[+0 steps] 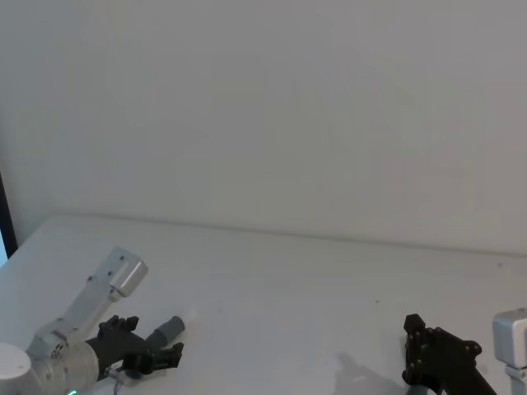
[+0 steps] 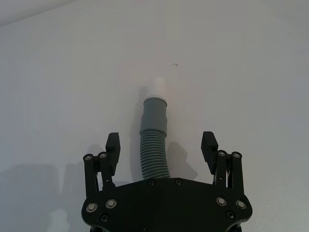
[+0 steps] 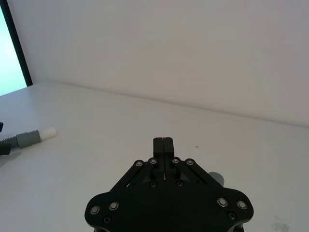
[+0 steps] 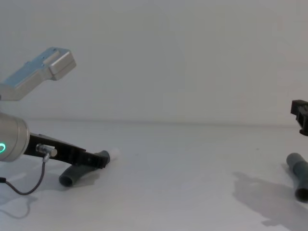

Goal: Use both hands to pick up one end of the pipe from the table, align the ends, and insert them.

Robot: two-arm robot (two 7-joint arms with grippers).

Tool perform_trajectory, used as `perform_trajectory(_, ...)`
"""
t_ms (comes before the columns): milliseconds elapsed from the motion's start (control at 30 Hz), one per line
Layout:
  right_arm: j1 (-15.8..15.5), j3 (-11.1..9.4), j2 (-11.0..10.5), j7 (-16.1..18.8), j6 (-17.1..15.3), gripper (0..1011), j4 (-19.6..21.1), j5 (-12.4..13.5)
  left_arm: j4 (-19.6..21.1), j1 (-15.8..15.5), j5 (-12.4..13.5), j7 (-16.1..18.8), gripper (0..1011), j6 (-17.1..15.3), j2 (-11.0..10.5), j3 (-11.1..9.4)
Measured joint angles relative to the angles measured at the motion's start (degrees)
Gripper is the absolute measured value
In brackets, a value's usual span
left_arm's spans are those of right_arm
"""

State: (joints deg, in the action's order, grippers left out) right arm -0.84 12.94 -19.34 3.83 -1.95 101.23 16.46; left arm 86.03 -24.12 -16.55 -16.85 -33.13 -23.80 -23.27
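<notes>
One pipe piece, ribbed dark grey, lies on the white table at the left. Its narrow grey cuff ends in a white tube tip. My left gripper is open and straddles the ribbed part, one finger on each side; I also see this gripper and the cuff in the head view. The left gripper is low over the table there. A second pipe piece lies at the far right. My right gripper hangs above it, shut on nothing, also seen at the edge.
A thin black cable loops from the left wrist above the table. A plain white wall stands behind the table. A dark vertical strip borders the far left.
</notes>
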Motion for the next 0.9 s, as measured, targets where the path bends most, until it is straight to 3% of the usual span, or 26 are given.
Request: perform_trajectory(900, 0.00, 0.00, 0.00, 0.00, 0.00, 0, 0.00, 0.00, -0.34, -0.18, 0.01, -0.15, 1002, -0.13, 0.07, 0.00)
